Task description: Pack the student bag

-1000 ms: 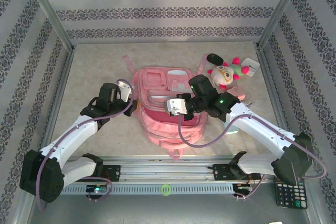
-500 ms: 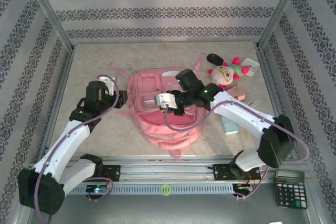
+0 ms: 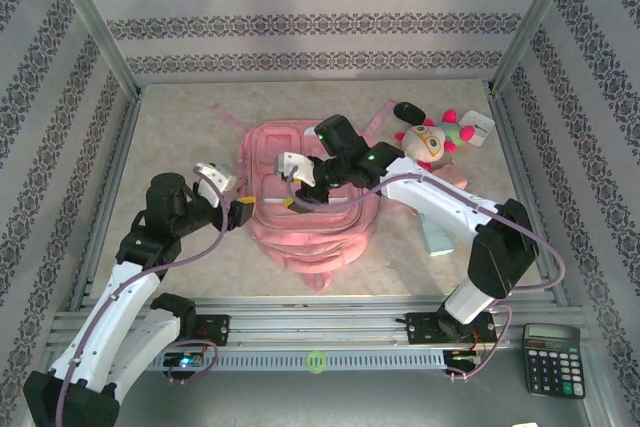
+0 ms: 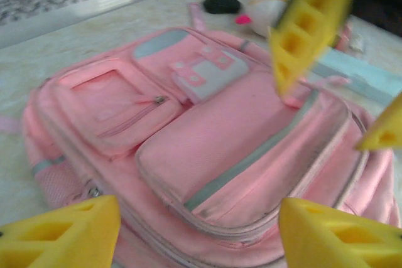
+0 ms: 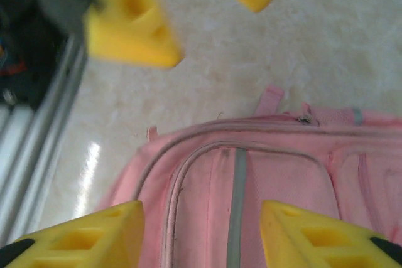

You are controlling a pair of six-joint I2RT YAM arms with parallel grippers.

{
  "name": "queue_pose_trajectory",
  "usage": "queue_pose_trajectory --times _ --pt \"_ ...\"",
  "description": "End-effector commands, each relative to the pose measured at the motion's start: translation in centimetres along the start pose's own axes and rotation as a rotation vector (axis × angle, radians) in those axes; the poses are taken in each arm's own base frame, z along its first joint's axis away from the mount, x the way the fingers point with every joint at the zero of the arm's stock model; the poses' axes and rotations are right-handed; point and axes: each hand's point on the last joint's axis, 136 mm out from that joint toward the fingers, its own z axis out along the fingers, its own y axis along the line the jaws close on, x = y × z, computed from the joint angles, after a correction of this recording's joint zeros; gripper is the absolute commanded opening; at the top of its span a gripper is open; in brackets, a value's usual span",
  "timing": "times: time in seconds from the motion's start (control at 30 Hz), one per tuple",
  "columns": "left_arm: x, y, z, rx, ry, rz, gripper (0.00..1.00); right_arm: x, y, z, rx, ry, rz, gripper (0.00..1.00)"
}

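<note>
One bag (image 3: pixel 305 202), one toy (image 3: pixel 430 139), one calculator (image 3: pixel 552 359).
Left gripper (image 4: pixel 198 214) beside the bag and right gripper (image 5: pixel 201 214) over it gape wide, empty.

pink student bag (image 3: pixel 312 233), plush toy (image 3: pixel 432 141), calculator (image 3: pixel 552 357)

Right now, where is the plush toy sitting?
In the top view the plush toy lies at the far right of the table, just right of the pink backpack, with a small white object on its other side.
</note>
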Motion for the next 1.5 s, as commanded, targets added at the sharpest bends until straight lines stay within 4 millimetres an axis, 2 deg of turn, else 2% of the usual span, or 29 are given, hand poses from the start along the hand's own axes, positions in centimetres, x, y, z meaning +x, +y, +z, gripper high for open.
queue_pose_trajectory --times 0.0,0.13,0.27,0.47,0.6,0.67,0.77,0.93,1.03,1.13,1.2,1.33,1.47 --pt "-1.0 -2.4 0.0 0.16 -0.021 0.207 0.71 -1.1 -0.4 -2.9 0.087 -0.037 0.399 0.59" --pt "-1.6 -3.5 1.0 0.233 -0.023 0.315 0.74 4.0 -0.9 -5.8 0.18 0.023 0.803 0.61" --pt "-1.3 -4.1 3.2 0.227 0.037 0.454 0.75 10.8 -1.7 -10.1 0.355 0.045 1.11 0.61" --pt "1.1 -5.9 7.8 0.239 0.22 0.66 0.77 19.8 -1.4 -17.4 0.635 0.095 1.385 0.62" --pt "1.2 -6.0 10.4 0.201 0.26 0.649 0.77 24.7 -0.4 -21.0 0.828 0.219 1.454 0.76" --pt "1.0 -5.9 11.4 0.179 0.253 0.648 0.77 25.6 -0.5 -21.0 0.805 0.184 1.498 0.78" --pt "1.2 -6.2 12.4 0.189 0.264 0.651 0.78 27.6 -0.7 -21.6 0.859 0.224 1.55 0.8" --pt "2.3 -9.4 12.1 0.39 0.271 0.656 0.85 29.8 -1.6 -21.7 0.876 0.266 1.597 0.83" --pt "2.6 -9.2 12.9 0.375 0.287 0.633 0.85 30.8 -2.1 -22.0 0.901 0.298 1.601 0.84" --pt "3.2 -7.9 14.2 0.3 0.332 0.64 0.85 31.2 -2.6 -22.2 0.923 0.293 1.599 0.85" --pt "3.7 -7.8 14.5 0.307 0.358 0.646 0.86 31.2 -2.9 -22.3 0.93 0.279 1.596 0.85" --pt "4.4 -9.7 13.9 0.436 0.355 0.636 0.9 30.9 -3.4 -22.2 0.919 0.229 1.607 0.85" --pt "4.4 -9.8 14.4 0.427 0.338 0.605 0.91 30.4 -4.0 -21.9 0.897 0.167 1.624 0.85"
